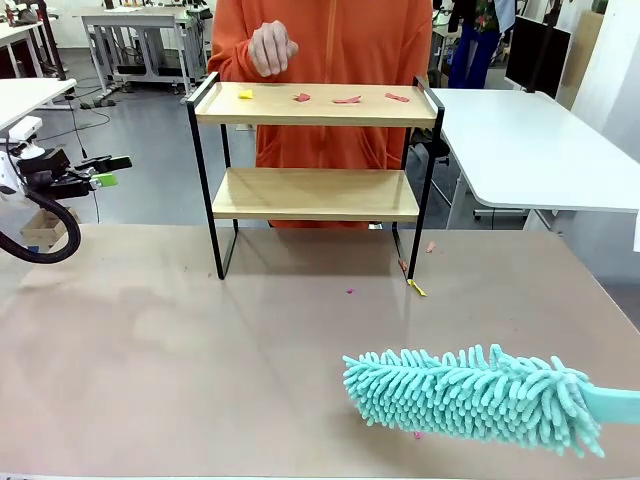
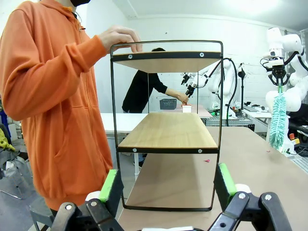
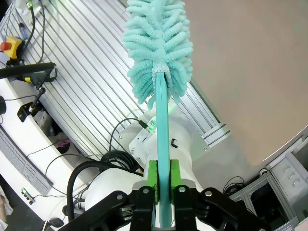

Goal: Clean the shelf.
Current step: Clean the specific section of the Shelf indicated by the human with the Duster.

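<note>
The shelf stands at the table's far middle, two wooden boards in a black frame. Small scraps lie on its top board: a yellow scrap and three red scraps. My left gripper hovers at the far left, open and empty; in the left wrist view its green pads frame the shelf end-on. My right gripper is shut on the teal handle of a fluffy duster. The duster hangs low over the near right of the table.
A person in an orange hoodie stands behind the shelf, one hand above the back edge of its top board, left of the middle. Small scraps lie on the table by the shelf's right foot. A white table stands at the back right.
</note>
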{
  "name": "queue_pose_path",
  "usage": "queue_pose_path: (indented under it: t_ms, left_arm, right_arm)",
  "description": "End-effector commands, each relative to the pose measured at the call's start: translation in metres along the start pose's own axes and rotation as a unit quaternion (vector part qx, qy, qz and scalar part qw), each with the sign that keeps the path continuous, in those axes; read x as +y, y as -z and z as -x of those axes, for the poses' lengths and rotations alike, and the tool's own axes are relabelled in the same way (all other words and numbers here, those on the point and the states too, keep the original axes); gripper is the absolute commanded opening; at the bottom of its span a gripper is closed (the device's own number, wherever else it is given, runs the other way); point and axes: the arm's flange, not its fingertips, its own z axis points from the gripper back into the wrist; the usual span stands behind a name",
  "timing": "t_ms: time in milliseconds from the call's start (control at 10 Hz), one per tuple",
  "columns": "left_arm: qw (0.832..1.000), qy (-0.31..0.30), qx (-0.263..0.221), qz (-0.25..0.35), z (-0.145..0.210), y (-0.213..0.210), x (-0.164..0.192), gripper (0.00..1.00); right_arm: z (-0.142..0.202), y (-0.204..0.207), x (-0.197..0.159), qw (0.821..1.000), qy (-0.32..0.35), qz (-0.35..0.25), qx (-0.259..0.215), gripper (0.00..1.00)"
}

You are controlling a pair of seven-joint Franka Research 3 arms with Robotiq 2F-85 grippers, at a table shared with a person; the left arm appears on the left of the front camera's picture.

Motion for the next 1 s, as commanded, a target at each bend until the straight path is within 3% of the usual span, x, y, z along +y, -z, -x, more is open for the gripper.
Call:
queue_pose_path:
  t_ms: [0, 900]
  left_arm:
    - [1.000, 0.005, 0.003, 0.004, -0.0027, 0.0004, -0.0009, 1.00]
    - [1.000, 0.005, 0.003, 0.004, -0.0027, 0.0004, -0.0009, 1.00]
  right_arm:
    - [0.0032, -0.0038, 0.0069, 1.000, -0.015, -0.001, -0.005, 0.13]
    - [0.0032, -0.0038, 0.0069, 1.000, -0.015, -0.001, -0.005, 0.13]
